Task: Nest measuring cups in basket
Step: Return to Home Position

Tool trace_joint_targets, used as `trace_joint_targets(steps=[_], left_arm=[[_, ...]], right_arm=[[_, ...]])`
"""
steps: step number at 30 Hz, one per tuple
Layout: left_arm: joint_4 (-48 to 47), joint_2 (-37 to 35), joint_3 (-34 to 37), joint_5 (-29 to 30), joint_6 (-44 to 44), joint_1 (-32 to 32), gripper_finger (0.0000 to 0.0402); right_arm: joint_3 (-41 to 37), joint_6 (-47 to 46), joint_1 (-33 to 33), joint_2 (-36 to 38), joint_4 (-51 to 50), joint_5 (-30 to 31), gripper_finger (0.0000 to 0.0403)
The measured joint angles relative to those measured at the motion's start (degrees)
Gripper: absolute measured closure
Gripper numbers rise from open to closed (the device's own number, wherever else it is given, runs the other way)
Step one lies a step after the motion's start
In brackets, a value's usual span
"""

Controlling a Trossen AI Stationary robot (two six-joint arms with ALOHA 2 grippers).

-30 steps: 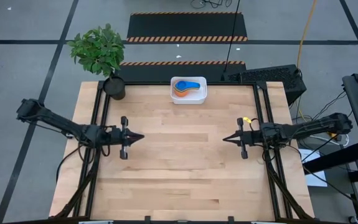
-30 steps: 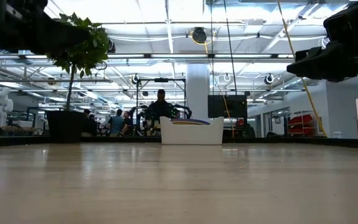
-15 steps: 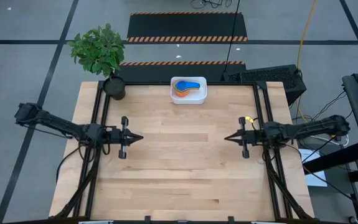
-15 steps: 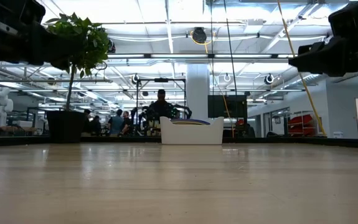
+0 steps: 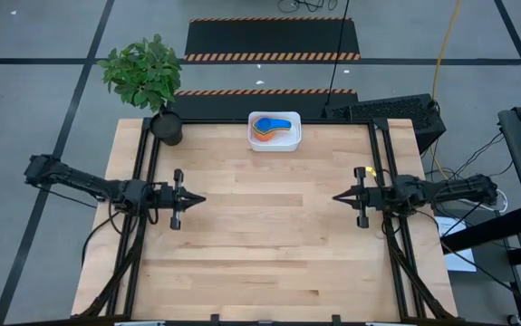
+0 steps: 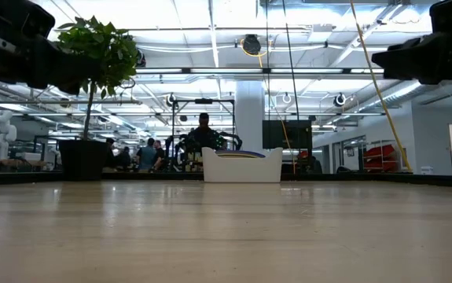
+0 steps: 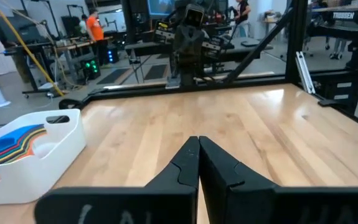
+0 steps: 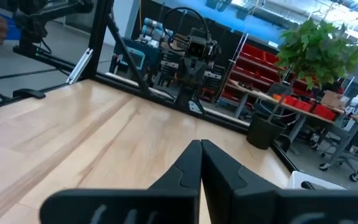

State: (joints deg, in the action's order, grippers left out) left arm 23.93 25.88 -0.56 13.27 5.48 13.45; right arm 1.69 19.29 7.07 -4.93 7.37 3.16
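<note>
Measuring cups (image 5: 272,126) lie nested in the basket (image 5: 293,140) at the high view's upper centre, well apart from the left gripper (image 5: 203,199) and right gripper (image 5: 335,196), both pinched together and empty, so only a stray sweep could upset them.

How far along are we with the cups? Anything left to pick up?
Looks finished: the measuring cups sit stacked inside the basket, blue on top. Nothing in hand: left hand and right hand are shut, empty, at the sides of the table. I see no cup left outside.
</note>
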Motion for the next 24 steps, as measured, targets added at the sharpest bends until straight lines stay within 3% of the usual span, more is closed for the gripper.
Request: trace_joint_targets(steps=[5, 11, 20, 24], left_arm=[[-2.54, -1.83, 0.0, 0.09, 0.02, 0.0, 0.0398], [-3.71, -2.87, -0.02, 0.25, 0.92, 0.0, 0.0399], [-1.29, -3.09, -0.04, 1.32, 4.46, 0.0, 0.0398], [-2.32, -3.09, -0.04, 1.32, 3.47, 0.0, 0.0392]], right_arm=[[0.0, -0.13, -0.02, 4.72, -4.78, -0.21, 0.0403], [-0.88, -1.19, -0.53, 4.86, -3.94, -1.52, 0.0403], [-0.87, -5.35, -10.3, 4.66, -3.22, -10.79, 0.0403], [-0.87, -7.32, -14.14, 4.66, -3.47, -11.35, 0.0403]])
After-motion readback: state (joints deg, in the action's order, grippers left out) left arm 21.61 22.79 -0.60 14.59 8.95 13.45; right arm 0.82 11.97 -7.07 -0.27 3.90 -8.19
